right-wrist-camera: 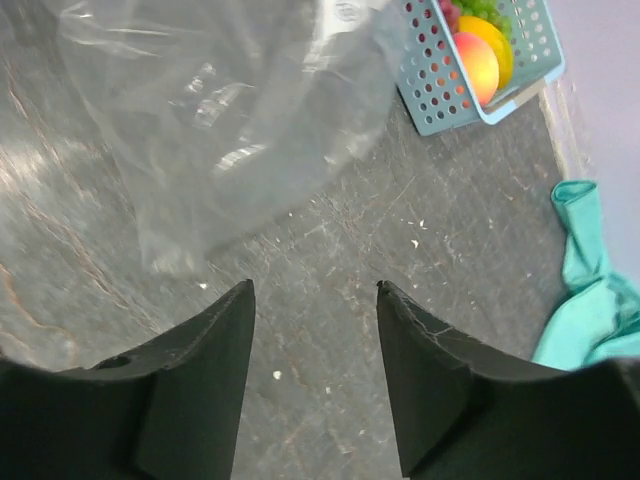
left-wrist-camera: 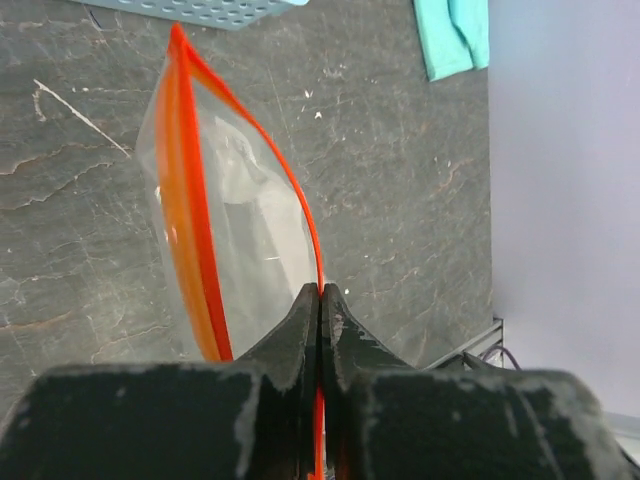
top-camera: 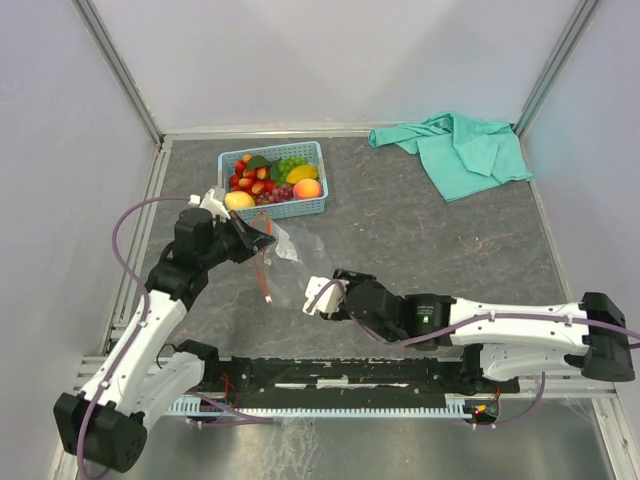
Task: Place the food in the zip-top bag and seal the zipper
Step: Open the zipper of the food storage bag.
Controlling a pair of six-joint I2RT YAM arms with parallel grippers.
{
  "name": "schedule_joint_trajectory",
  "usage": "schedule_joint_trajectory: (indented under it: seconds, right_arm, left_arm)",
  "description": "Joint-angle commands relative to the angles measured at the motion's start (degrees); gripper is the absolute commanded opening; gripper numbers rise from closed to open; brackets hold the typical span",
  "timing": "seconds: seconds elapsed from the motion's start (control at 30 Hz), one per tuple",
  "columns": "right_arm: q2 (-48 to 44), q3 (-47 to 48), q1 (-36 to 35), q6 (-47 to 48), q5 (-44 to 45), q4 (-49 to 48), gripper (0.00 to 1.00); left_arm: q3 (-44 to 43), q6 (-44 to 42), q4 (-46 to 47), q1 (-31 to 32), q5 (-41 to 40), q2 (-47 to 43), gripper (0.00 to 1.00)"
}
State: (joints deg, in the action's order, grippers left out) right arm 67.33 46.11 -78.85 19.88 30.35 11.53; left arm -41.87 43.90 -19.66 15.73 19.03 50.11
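Note:
The clear zip-top bag (top-camera: 283, 247) hangs from my left gripper (top-camera: 256, 240), which is shut on one lip of the red-orange zipper (left-wrist-camera: 300, 195). The bag's mouth gapes open, and the other zipper lip (left-wrist-camera: 187, 200) bows away to the left. The bag (left-wrist-camera: 245, 220) looks empty. The food (top-camera: 272, 176) lies in the light blue basket (top-camera: 300, 208) behind the bag: strawberries, grapes, a lemon and a peach (top-camera: 308, 187). My right gripper (top-camera: 318, 297) is open and empty, well above the table just right of the bag (right-wrist-camera: 220, 110). The right wrist view shows the peach (right-wrist-camera: 478, 62) in the basket (right-wrist-camera: 450, 95).
A teal cloth (top-camera: 462, 150) lies crumpled at the back right, also in the left wrist view (left-wrist-camera: 455, 35) and the right wrist view (right-wrist-camera: 590, 300). The table is dark grey stone (top-camera: 400, 240), with white walls and metal rails round it.

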Motion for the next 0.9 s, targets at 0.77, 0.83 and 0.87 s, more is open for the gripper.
schedule_joint_trajectory:
  seconds: [0.77,0.83,0.87]
  right_arm:
    - [7.93,26.16,-0.32,-37.44,8.9,-1.86,0.86]
    - [9.58,26.81,-0.33,-37.3,9.45,-2.4,0.88]
    - [10.38,27.06,-0.28,-37.36,9.69,-2.74,0.88]
  left_arm:
    - [-1.47,25.13,9.07,16.25,-30.45,-6.75,0.03]
    - [-1.44,25.56,10.48,16.8,-30.92,-6.0,0.03]
    - [-1.69,25.6,10.75,17.08,-31.1,-5.47,0.03]
